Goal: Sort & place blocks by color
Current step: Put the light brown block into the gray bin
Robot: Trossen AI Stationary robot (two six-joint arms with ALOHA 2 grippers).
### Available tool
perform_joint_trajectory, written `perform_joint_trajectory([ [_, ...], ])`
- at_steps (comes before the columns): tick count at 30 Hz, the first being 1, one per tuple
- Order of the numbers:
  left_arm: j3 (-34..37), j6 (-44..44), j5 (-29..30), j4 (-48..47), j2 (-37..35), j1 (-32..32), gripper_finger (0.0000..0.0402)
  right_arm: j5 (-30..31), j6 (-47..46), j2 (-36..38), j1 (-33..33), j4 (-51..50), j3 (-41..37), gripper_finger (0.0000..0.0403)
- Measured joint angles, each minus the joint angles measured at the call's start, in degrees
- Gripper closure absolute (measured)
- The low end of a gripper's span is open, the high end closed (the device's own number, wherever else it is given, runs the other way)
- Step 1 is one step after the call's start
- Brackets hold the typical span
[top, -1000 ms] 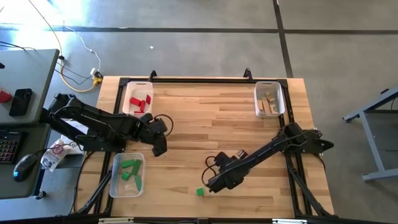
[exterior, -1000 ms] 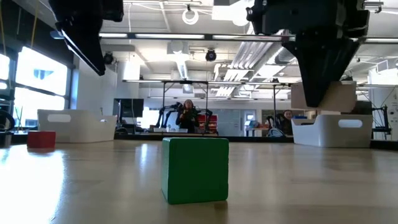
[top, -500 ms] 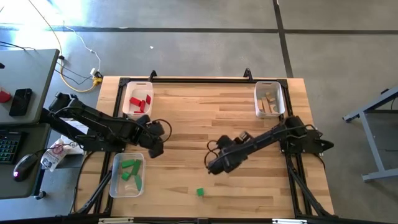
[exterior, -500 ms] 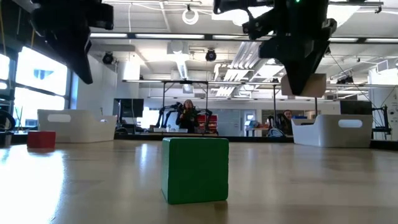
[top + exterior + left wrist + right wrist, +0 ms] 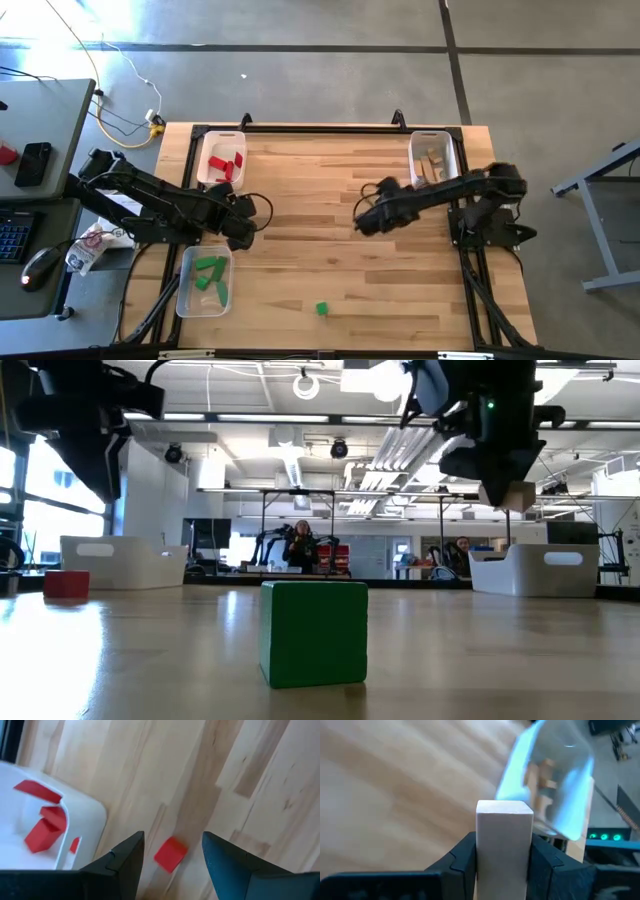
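between spread left claw (image 5: 172, 865) fingers, a red block (image 5: 170, 854) unseen overhead; right claw (image 5: 503, 857) pinches wood block (image 5: 503, 840).

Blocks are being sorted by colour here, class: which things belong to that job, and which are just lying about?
Job:
- wood block in right gripper
- green block, loose
- red block, loose, below left gripper
- red tray, green tray, wood tray

Lying about:
- phone
- mouse
- cables
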State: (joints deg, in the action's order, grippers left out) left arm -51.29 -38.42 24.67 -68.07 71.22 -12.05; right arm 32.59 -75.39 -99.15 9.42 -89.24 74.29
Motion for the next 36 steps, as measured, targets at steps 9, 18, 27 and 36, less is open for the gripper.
perform_joint_trajectory([
  [9,0.0,2.5,0.5,-4.6,-3.2,0.0,0.0216,7.8,-5.2,13.3,-7.4,0.9,-7.8,0.0301],
  [18,0.0,10.2,-2.8,-4.6,-11.9,0.0,0.0216,12.4,-5.6,21.1,-17.0,5.3,-14.8,0.0301],
  [27,0.0,15.4,-3.0,-4.6,-16.9,0.0,0.0216,9.4,5.8,22.4,-29.2,16.4,-24.7,0.0301],
  [36,0.0,21.4,-5.2,-7.1,-17.2,0.0,0.0216,8.0,22.6,22.4,-38.4,32.4,-29.0,0.03],
])
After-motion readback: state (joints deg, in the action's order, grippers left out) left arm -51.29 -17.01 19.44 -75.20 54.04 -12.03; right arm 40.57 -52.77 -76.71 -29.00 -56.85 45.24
